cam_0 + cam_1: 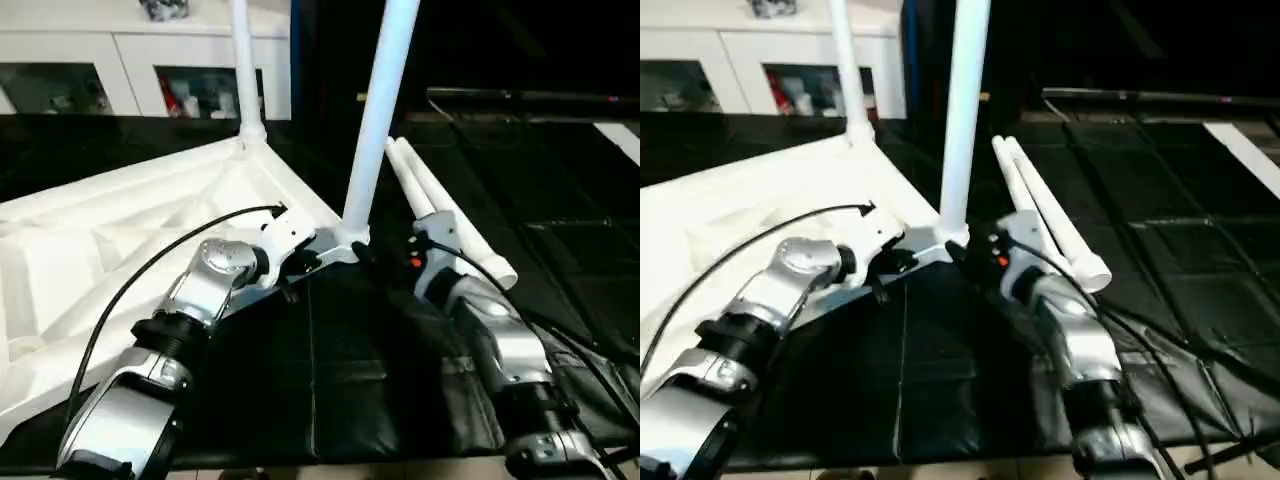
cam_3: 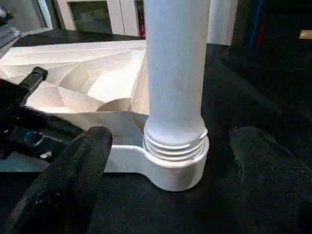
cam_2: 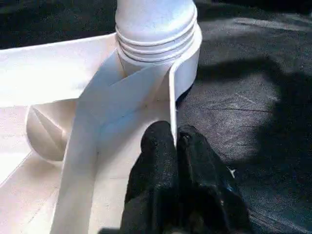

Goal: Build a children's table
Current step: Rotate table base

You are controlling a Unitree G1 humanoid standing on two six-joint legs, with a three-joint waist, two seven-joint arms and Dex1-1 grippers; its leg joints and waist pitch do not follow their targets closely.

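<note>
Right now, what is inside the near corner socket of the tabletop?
A white leg stands upright in the near corner socket of the tabletop. Its threaded rings show above the rim; the end inside is hidden.

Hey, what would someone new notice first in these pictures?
A white leg stands upright in the upturned tabletop's near corner socket, with a second leg at the far corner. The left pincer pinches the tabletop's rim; the right pincer stands open around the near leg.

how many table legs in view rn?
4. Near leg stands in the tabletop's corner socket by both grippers, far leg stands in the far corner, and two loose legs lie on the black mat.
</note>
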